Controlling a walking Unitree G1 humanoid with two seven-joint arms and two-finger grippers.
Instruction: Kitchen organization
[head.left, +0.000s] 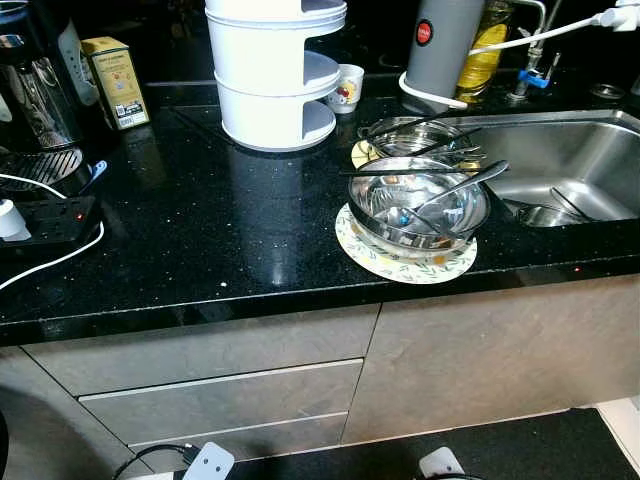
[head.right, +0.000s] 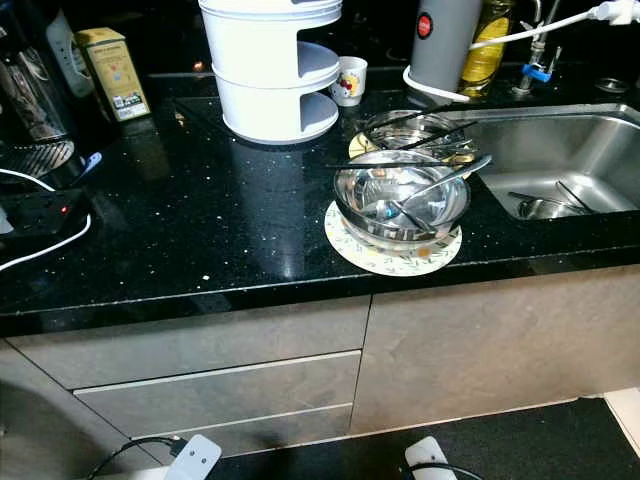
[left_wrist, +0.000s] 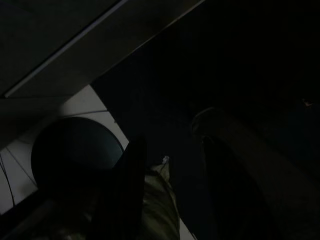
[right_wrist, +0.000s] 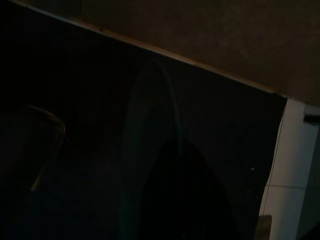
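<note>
My two eyes look down from close above at the same black surface (head.left: 200, 230); both wrist cameras face the dim floor.

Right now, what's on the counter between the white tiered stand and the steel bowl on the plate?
Nothing: bare black countertop separates the white tiered stand from the steel bowl, seen in both eye views.

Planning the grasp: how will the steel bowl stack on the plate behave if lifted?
The steel bowls look nested, so probably light but slippery. Loose utensils inside may slide or clatter out if tilted. The patterned plate beneath likely stays behind.
</note>
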